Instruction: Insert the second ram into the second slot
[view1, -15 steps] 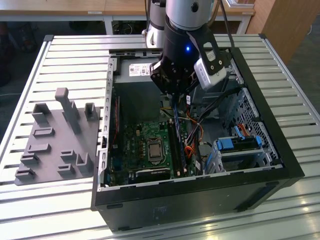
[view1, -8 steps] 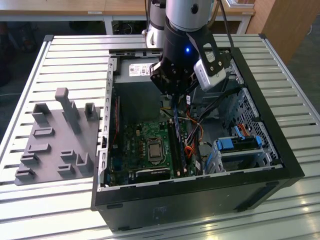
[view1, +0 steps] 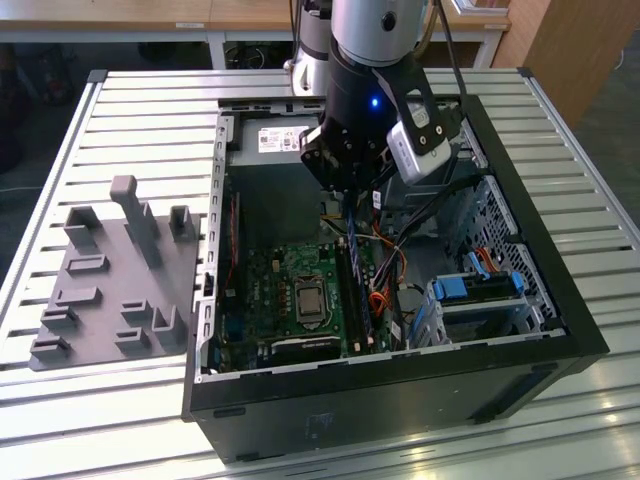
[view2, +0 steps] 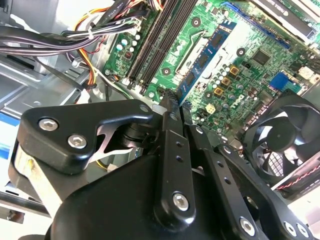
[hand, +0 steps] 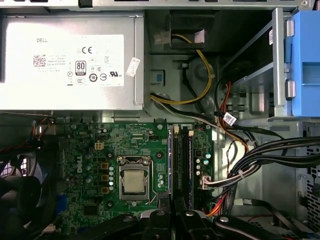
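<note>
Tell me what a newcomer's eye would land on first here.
The open computer case lies on the slatted table, with the robot arm reaching down into it from above. Its jaws are closed on the second ram, a thin blue stick held on edge at the memory slots of the green motherboard. Light-blue drive brackets stand out at the exterior view's right.
</note>
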